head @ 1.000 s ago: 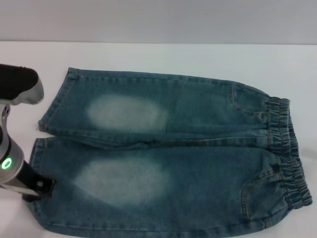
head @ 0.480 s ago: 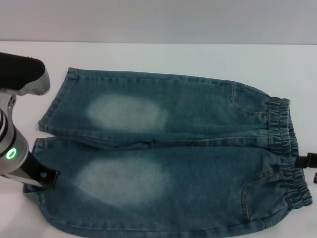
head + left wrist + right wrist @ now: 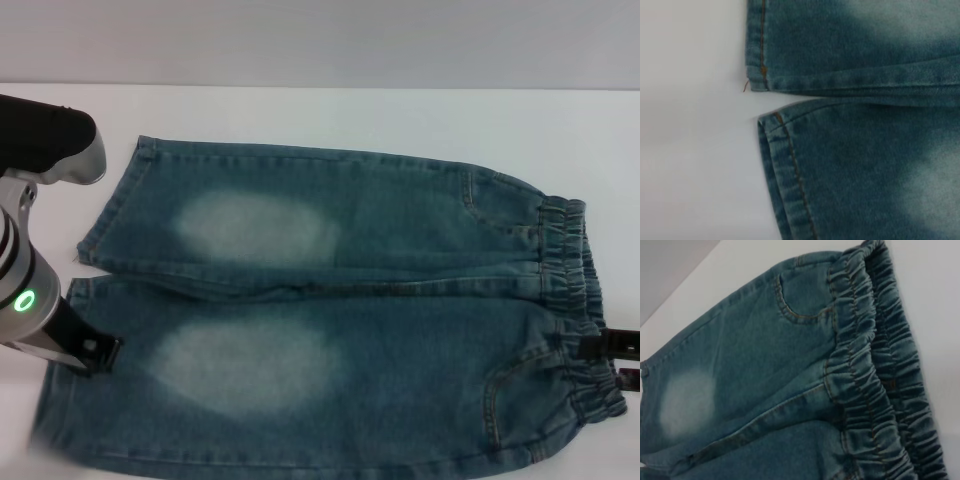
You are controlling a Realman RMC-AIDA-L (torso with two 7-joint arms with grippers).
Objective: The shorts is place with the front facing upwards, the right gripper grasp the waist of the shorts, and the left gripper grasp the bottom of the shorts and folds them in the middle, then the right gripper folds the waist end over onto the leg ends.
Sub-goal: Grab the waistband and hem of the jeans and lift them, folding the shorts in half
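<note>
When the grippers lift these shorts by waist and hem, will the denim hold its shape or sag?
The shorts will probably sag: they lie limp and flat on the table, creased between the legs. The gathered waist looks bulky, likely an easy pinch for the right gripper. The thin hem by the left gripper may slip.

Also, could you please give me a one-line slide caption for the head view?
Denim shorts lie flat on a white table, left gripper at the leg hems, right gripper at the waistband.

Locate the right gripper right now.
In the head view the right gripper shows only as a dark tip at the right edge, at the near part of the elastic waistband of the shorts.
</note>
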